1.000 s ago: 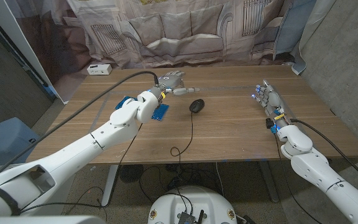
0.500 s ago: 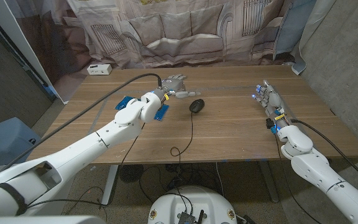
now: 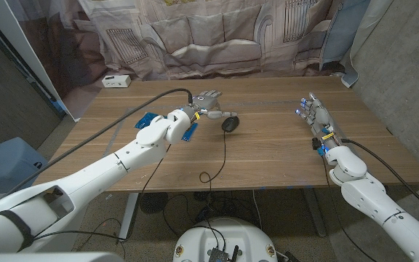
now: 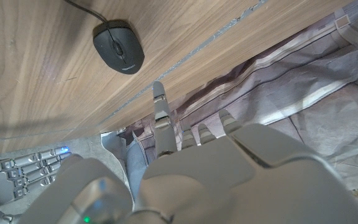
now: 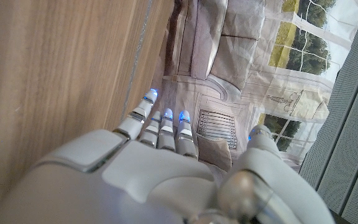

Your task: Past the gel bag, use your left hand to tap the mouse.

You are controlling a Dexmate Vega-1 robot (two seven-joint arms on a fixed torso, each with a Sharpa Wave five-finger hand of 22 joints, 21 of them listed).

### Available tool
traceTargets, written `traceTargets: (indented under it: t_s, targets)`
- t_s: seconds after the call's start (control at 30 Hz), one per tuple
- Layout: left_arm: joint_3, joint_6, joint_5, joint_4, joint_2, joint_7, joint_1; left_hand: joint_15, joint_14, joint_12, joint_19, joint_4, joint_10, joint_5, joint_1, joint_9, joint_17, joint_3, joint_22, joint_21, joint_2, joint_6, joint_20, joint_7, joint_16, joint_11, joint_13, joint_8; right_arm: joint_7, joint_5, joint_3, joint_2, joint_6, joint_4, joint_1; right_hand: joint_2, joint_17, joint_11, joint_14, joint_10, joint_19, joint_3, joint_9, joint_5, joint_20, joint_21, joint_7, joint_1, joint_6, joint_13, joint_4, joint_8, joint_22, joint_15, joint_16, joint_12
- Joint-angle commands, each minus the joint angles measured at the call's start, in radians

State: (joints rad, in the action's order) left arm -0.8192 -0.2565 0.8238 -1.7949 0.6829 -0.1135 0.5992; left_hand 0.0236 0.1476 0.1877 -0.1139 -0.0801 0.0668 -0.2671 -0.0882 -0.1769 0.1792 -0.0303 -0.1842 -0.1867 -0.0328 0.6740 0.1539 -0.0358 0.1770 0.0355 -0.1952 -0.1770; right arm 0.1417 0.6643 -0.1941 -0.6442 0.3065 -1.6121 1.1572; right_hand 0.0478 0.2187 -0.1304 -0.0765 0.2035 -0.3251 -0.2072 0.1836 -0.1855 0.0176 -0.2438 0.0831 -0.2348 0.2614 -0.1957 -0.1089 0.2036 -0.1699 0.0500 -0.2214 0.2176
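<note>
Mouse (image 3: 229, 124) beside empty spread left hand (image 3: 208, 101); no legible writing.

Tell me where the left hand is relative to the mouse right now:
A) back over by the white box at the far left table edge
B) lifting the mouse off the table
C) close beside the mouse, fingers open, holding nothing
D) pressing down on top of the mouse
C: in the head view the left hand sits just beside the mouse, fingers apart and holding nothing, and the left wrist view shows the mouse lying uncovered on the table.
</note>
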Motion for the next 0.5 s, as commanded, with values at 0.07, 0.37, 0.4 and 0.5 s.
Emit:
traceTargets:
  t_s: [0.07,0.37,0.4,0.5]
  targets:
    - [-0.023,0.027,0.029,0.006,0.025,-0.039,-0.010,0.009,0.036,-0.004,-0.030,-0.010,0.045,-0.014,0.013,-0.002,0.005,-0.014,-0.002,0.001,0.001,-0.066,0.001,0.005,-0.002,-0.004,-0.002,0.011,0.002,0.001,0.002,0.001,-0.004,-0.001,0.000,0.009,0.000,-0.003,-0.001,0.008,-0.004,-0.002,0.005,0.002,-0.011,0.002,0.001,0.005,0.009,-0.001,-0.003,-0.003,-0.002,0.007,0.001,-0.005]
    - [-0.021,0.037,0.041,0.011,0.033,-0.051,0.004,0.013,0.067,-0.005,-0.055,-0.017,0.087,-0.019,0.020,-0.002,0.006,-0.025,-0.003,0.002,0.004,-0.121,-0.004,0.019,-0.003,-0.011,-0.002,0.011,0.003,0.003,0.000,0.003,-0.007,0.002,0.003,0.009,0.001,-0.003,-0.002,0.008,-0.004,-0.001,0.005,0.002,-0.012,0.004,0.001,0.006,0.011,-0.001,-0.003,-0.003,-0.002,0.008,0.001,-0.005]
    - [-0.022,0.039,0.041,0.012,0.033,-0.053,0.004,0.013,0.070,-0.005,-0.053,-0.017,0.091,-0.020,0.020,-0.002,0.006,-0.026,-0.003,0.000,0.005,-0.126,0.001,0.022,-0.003,-0.011,-0.002,0.010,0.004,0.002,0.000,0.003,-0.007,0.001,0.003,0.009,0.001,-0.003,-0.002,0.009,-0.005,-0.001,0.005,0.002,-0.012,0.005,0.001,0.006,0.011,-0.001,-0.003,-0.003,-0.002,0.008,0.001,-0.005]
    - [-0.025,0.039,0.044,0.013,0.032,-0.075,0.002,0.013,0.104,-0.007,-0.072,-0.023,0.135,-0.024,0.024,-0.002,0.007,-0.035,-0.004,-0.001,0.008,-0.180,0.000,0.019,-0.004,-0.012,-0.003,0.011,0.005,0.002,-0.001,0.003,-0.007,0.001,0.003,0.009,0.001,-0.003,-0.002,0.009,-0.004,0.000,0.005,0.002,-0.013,0.006,0.000,0.006,0.011,-0.001,-0.003,-0.003,-0.002,0.009,0.001,-0.005]
